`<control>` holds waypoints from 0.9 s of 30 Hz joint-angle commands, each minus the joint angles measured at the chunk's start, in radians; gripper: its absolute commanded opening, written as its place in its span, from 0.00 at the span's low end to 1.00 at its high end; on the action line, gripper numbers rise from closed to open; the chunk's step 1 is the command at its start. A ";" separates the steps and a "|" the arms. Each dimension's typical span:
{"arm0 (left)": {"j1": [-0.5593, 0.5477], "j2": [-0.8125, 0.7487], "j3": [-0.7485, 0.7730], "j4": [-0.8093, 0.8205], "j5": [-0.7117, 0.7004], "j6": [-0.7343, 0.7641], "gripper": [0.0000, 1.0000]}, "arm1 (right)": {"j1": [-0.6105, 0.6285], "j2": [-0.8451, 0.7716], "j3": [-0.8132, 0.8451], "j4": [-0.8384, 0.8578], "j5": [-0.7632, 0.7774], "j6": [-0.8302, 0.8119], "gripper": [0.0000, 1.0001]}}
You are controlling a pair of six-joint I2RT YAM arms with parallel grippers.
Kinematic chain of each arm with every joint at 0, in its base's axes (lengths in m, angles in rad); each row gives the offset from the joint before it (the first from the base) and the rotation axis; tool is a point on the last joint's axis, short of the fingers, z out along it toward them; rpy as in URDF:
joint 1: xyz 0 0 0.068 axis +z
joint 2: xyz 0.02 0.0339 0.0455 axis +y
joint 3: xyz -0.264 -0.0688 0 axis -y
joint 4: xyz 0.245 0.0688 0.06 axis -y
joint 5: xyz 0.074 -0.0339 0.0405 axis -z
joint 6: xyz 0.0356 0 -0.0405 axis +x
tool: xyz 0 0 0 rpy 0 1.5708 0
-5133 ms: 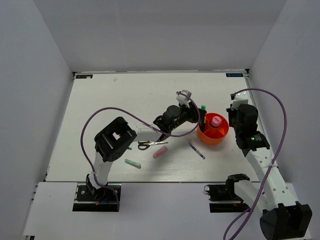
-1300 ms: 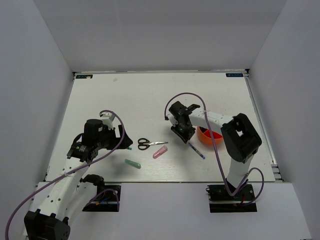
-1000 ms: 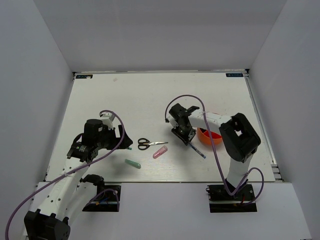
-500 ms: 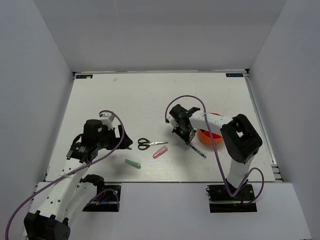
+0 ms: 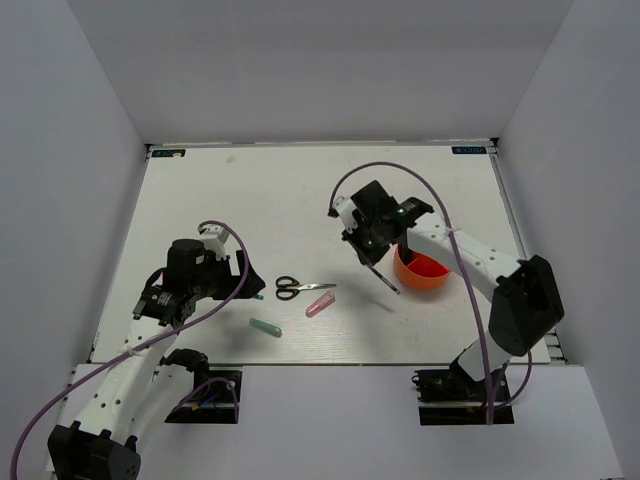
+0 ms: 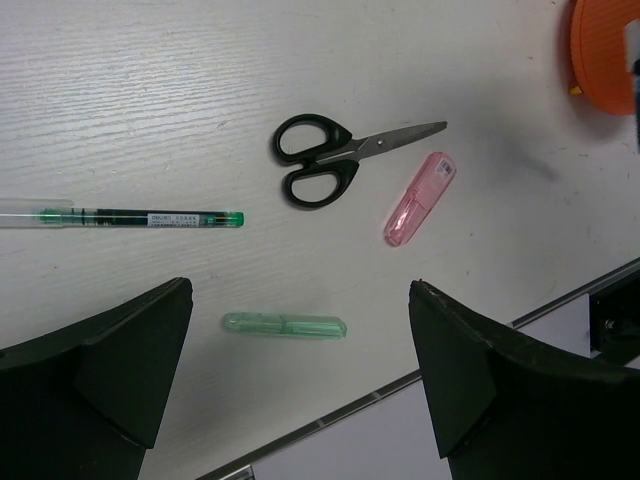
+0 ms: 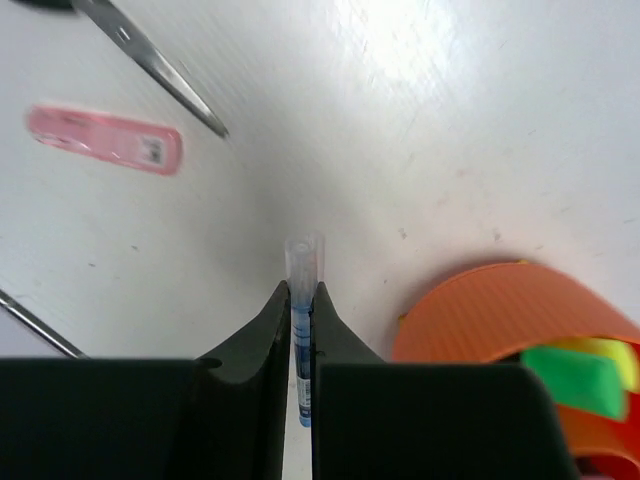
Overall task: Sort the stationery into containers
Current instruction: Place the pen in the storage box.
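Note:
My right gripper (image 5: 374, 258) is shut on a thin blue pen (image 5: 388, 283) that hangs just left of the orange cup (image 5: 428, 271). The right wrist view shows the pen (image 7: 303, 262) pinched between the jaws (image 7: 301, 292), with the cup (image 7: 490, 310) to the right holding green and yellow caps (image 7: 585, 372). My left gripper (image 6: 300, 292) is open above the table. Under it lie black-handled scissors (image 6: 325, 165), a pink stick (image 6: 420, 198), a teal stick (image 6: 285, 324) and a green-ink pen (image 6: 130, 216).
The scissors (image 5: 300, 289), pink stick (image 5: 320, 303) and teal stick (image 5: 265, 327) lie between the two arms, close to the table's front edge (image 5: 320, 362). White walls enclose the table on three sides.
My right gripper has shut on the blue pen and lifted it off the table beside the cup, and its arm has swung in to the left. The left arm has moved away to the left.

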 commanded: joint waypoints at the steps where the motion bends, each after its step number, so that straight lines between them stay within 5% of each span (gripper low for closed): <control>1: 0.004 -0.006 -0.010 0.016 -0.003 0.015 0.99 | -0.007 -0.077 0.091 -0.037 -0.040 -0.005 0.00; 6: 0.005 -0.006 -0.012 0.019 0.000 0.015 0.99 | -0.028 -0.193 0.128 0.018 0.031 0.006 0.00; 15: 0.004 -0.002 -0.015 0.019 0.008 0.017 0.99 | -0.097 -0.458 -0.057 0.294 0.373 0.053 0.00; 27: 0.005 0.007 -0.018 0.019 0.001 0.018 0.99 | -0.232 -0.412 -0.028 0.507 0.284 0.106 0.00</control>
